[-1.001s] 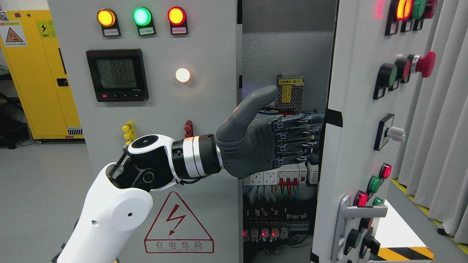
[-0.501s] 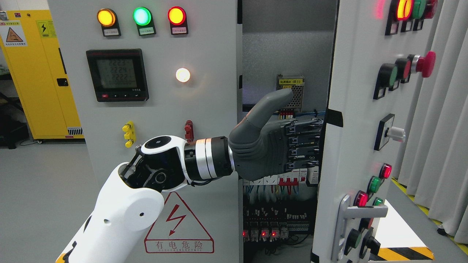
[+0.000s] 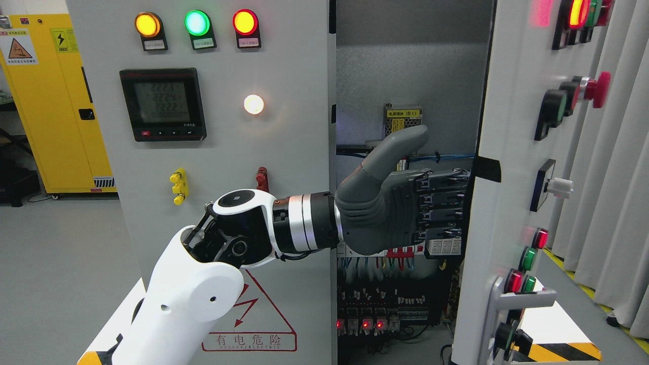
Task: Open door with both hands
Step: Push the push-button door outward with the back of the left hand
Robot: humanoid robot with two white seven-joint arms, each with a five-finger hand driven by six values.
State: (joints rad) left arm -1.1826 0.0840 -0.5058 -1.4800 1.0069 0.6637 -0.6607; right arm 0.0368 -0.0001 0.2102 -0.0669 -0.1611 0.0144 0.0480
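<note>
Fingers (image 3: pixel 441 208) of left hand (image 3: pixel 400 213) extended flat, thumb up, holding nothing, tips against inner edge of right door (image 3: pixel 512 152). I read door as ajar, edge upright, just right of hand. Cabinet interior (image 3: pixel 405 71) behind. Right hand unseen.

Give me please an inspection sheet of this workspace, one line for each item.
Surface: grey floor; no table seen.
Job's things: right cabinet door stands partly open; left door is closed.
Clutter: nothing seen.
Grippers: left hand reaches across, fingers against the inner edge of the right cabinet door, thumb raised; whether they hook the edge cannot be told. Right hand not in view.
Cables: wiring and breakers inside the cabinet, some red lamps lit.
Surroundings: yellow cabinet at left, grey curtain at right.
</note>
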